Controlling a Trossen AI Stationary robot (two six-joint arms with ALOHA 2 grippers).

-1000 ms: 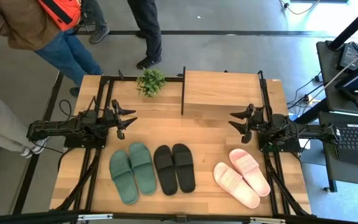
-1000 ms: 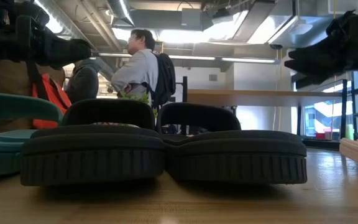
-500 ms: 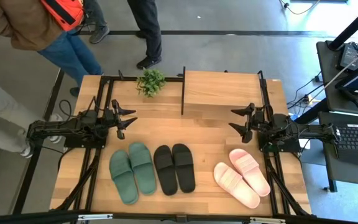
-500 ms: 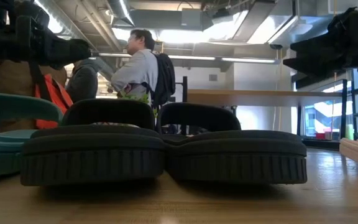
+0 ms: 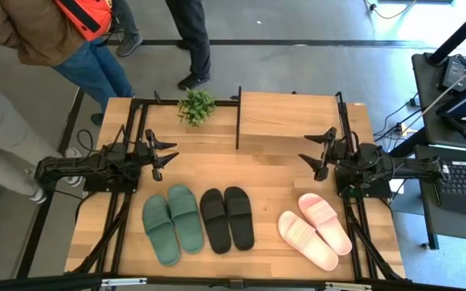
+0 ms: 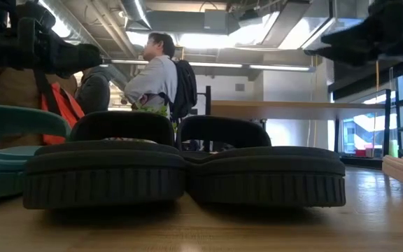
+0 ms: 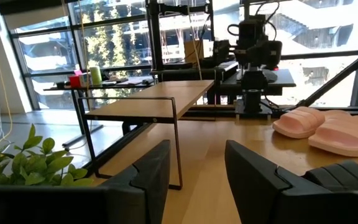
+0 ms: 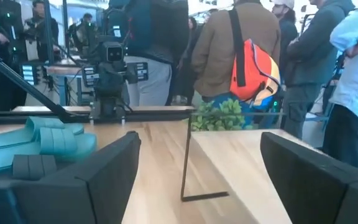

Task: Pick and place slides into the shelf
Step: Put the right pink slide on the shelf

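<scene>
Right gripper [image 5: 320, 153] hangs wide open and empty beside the shelf [image 5: 288, 117], seemingly poised for the pink slides [image 5: 314, 229]; left gripper [image 5: 165, 155] waits open.

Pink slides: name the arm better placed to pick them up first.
Right. The right gripper hangs open above the table just behind the pink slides, beside the shelf. The left gripper is open across the table, nearer the green slides.
</scene>
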